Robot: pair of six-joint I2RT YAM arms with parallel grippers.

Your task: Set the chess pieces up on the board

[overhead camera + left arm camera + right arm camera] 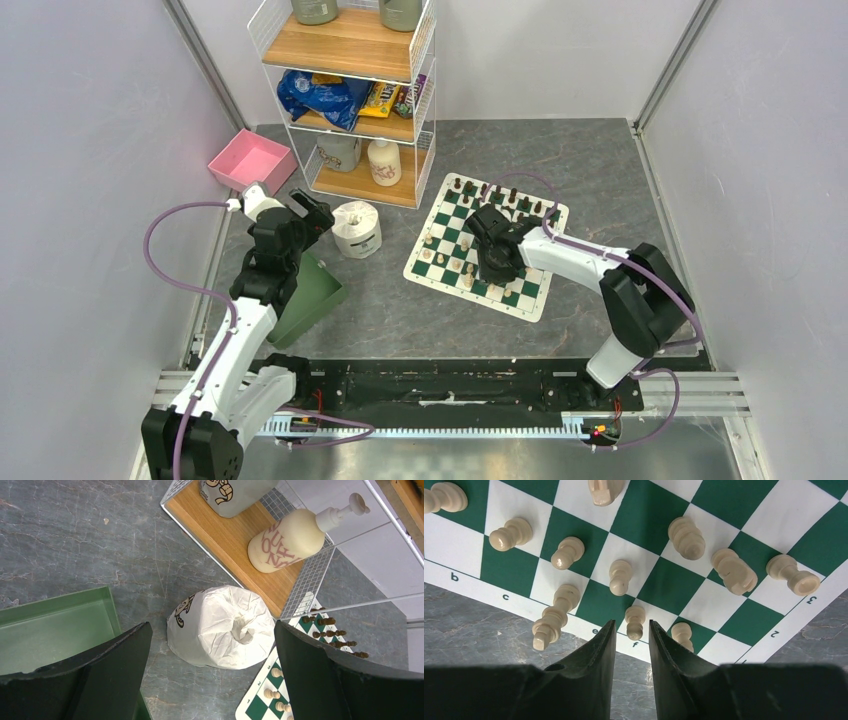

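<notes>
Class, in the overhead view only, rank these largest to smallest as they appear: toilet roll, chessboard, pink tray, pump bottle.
1. chessboard
2. pink tray
3. toilet roll
4. pump bottle
The order of the last two is unsure.

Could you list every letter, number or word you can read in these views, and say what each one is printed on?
"b": white border of the board
"c": same border
"e": same border
"f": same border
"3": adjoining border
"2": adjoining border
Pump bottle: reddish lettering, not legible.
Toilet roll: dark print on the wrapper, unreadable.
Snack bags: print too small to read.
</notes>
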